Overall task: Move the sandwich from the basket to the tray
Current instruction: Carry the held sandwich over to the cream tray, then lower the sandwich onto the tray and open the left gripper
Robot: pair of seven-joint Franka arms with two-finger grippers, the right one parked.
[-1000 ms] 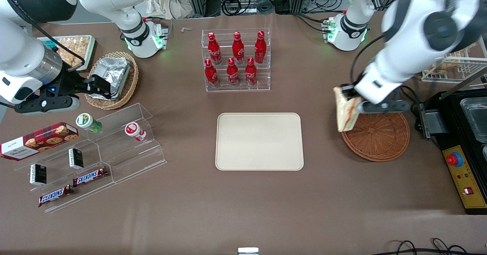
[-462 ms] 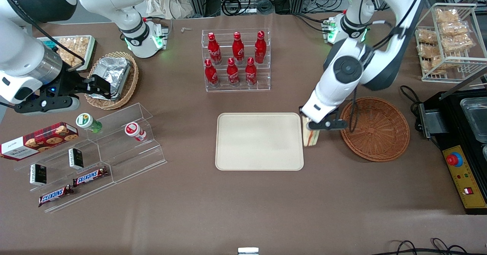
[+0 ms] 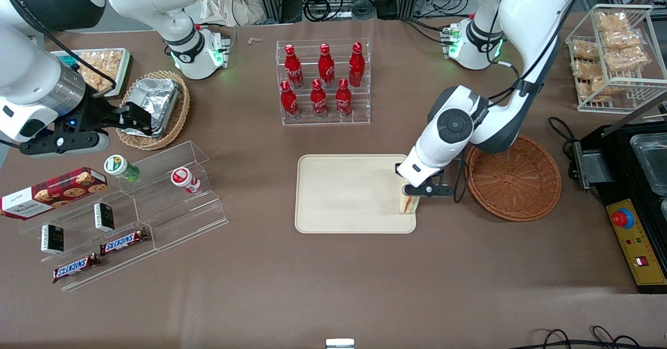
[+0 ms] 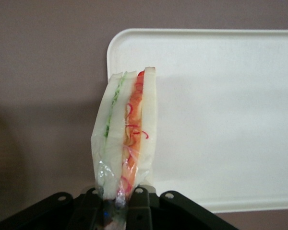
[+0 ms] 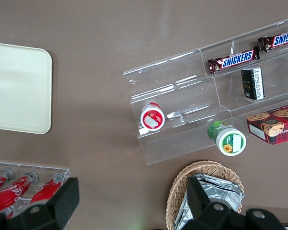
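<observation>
My left gripper (image 3: 411, 190) is shut on the wrapped sandwich (image 3: 407, 203), a wedge of white bread with green and red filling (image 4: 127, 134). The sandwich hangs edge-down over the cream tray (image 3: 344, 192), at the tray's corner nearest the basket and the front camera. In the left wrist view the black fingers (image 4: 140, 208) pinch the wrapper's end, with the tray (image 4: 221, 110) beneath. The reddish-brown wicker basket (image 3: 513, 179) sits beside the tray toward the working arm's end, with nothing in it.
A clear rack of red bottles (image 3: 323, 83) stands farther from the front camera than the tray. Stepped acrylic shelves (image 3: 130, 208) with snacks and a tan basket of foil packs (image 3: 153, 107) lie toward the parked arm's end. A wire rack (image 3: 615, 57) and black appliance (image 3: 635, 182) flank the basket.
The left gripper carried the sandwich from above the basket's rim, past the gap beside the tray, to over the tray's corner, and came lower. The basket stays put.
</observation>
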